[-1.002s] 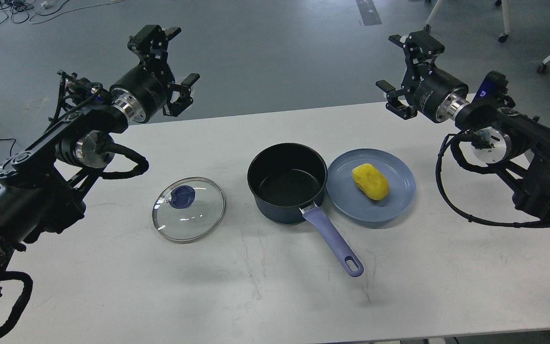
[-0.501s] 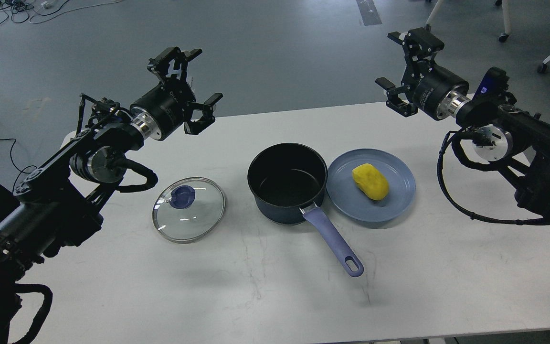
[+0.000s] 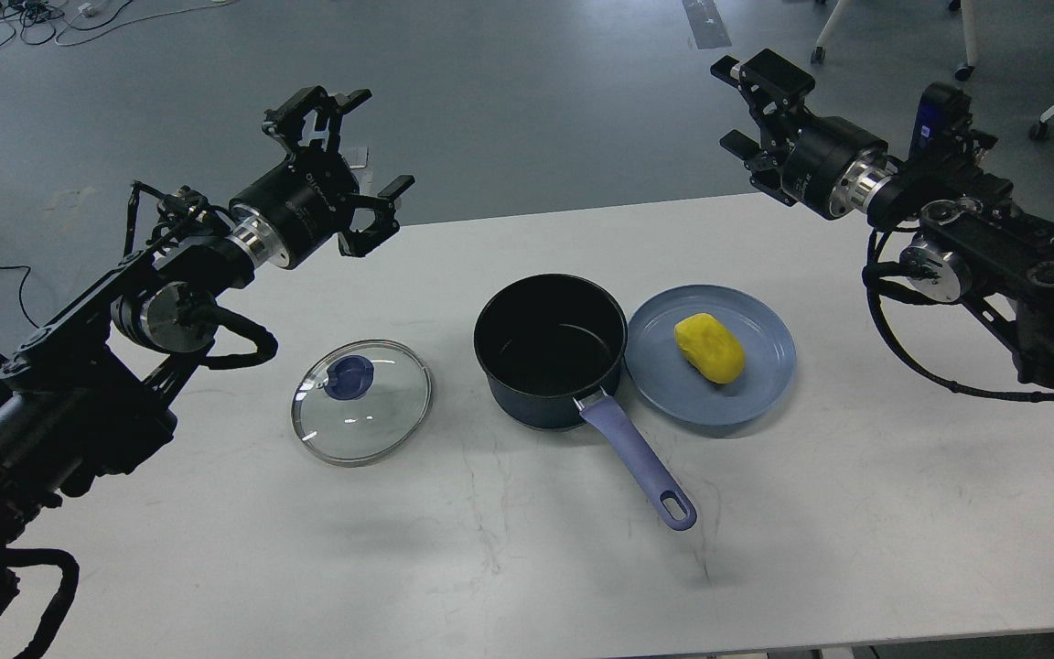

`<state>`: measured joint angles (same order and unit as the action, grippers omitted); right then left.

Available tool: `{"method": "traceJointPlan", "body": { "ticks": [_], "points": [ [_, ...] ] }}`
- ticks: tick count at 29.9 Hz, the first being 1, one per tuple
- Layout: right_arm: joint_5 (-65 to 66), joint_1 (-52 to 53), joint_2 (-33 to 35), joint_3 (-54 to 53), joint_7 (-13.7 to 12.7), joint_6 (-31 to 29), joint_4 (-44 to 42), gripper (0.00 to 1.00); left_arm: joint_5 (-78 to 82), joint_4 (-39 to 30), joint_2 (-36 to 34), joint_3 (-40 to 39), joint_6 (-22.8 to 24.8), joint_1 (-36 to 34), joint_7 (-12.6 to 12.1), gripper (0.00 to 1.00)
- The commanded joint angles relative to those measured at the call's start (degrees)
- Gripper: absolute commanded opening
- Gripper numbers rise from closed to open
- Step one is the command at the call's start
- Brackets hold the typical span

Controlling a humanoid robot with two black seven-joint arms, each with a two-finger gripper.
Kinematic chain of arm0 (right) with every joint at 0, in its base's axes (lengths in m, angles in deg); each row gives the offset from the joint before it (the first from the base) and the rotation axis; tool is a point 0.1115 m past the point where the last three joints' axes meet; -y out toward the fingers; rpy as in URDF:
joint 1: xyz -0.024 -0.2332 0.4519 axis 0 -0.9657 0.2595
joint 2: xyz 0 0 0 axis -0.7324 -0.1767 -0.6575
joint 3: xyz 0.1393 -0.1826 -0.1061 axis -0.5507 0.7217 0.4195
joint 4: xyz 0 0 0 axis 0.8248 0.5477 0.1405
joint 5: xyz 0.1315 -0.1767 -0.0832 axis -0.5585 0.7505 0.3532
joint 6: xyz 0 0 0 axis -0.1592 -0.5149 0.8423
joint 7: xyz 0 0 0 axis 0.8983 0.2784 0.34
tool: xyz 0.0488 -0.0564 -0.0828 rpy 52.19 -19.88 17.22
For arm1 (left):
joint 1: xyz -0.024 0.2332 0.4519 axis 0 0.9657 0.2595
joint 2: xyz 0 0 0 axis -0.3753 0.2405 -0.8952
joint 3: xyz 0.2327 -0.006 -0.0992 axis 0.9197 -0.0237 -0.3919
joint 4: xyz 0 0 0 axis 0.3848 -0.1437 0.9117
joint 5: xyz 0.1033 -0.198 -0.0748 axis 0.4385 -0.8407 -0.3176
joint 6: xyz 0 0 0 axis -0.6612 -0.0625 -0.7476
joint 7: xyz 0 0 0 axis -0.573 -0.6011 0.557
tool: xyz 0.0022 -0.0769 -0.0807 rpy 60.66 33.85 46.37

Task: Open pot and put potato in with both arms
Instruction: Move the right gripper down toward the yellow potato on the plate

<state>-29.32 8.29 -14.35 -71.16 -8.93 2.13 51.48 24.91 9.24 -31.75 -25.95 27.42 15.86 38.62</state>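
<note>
The dark navy pot (image 3: 552,351) stands open at the table's middle, its lavender-blue handle (image 3: 639,461) pointing toward the front right. Its black inside holds nothing. The yellow potato (image 3: 709,347) lies on a flat blue plate (image 3: 765,389) just right of the pot. The glass lid (image 3: 361,401) with a blue knob lies flat on the table left of the pot. My left gripper (image 3: 344,160) is open and empty, raised above the table's far left edge. My right gripper (image 3: 747,101) is open and empty, raised beyond the far right edge.
The white table (image 3: 509,549) has its far edge just behind the pot. Grey floor lies beyond it, with cables at the top left and chair legs (image 3: 966,46) at the top right.
My left gripper shifted slightly right and down, then drew back a little to the left. My right gripper turned and shifted slightly left. Pot, lid and potato have not moved.
</note>
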Motion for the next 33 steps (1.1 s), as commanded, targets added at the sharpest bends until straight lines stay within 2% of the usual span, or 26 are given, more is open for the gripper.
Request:
{"method": "traceJointPlan", "body": {
  "ticks": [1,5,6,9,19,33],
  "points": [
    [7.45,0.30,-0.06,1.04,3.27,1.92,0.23,1.00,0.00,-0.09,-0.19,0.06,0.04,0.24,0.09,0.98],
    [14.67,0.30,0.12,4.47,5.21,5.70,0.32,1.00,0.09,-0.09,-0.28,0.06,0.13,0.24,0.18,0.98],
    [18.84,0.65,0.47,6.38,6.60,7.18,0.23,1.00,0.09,-0.09,-0.37,0.06,0.13,0.24,0.18,0.98],
    [24.50,1.18,1.79,10.00,8.55,8.69,0.15,1.00,0.09,-0.18,-0.63,0.15,0.13,0.24,0.26,0.98],
    [28.64,2.58,3.90,14.31,8.73,10.89,-0.91,1.00,0.18,-0.18,-0.63,0.33,0.13,0.24,0.53,0.98],
    [29.61,3.46,3.37,18.26,8.73,13.35,-1.08,1.00,0.18,-0.18,-0.98,0.41,0.13,0.33,0.53,0.98]
  ]
}}
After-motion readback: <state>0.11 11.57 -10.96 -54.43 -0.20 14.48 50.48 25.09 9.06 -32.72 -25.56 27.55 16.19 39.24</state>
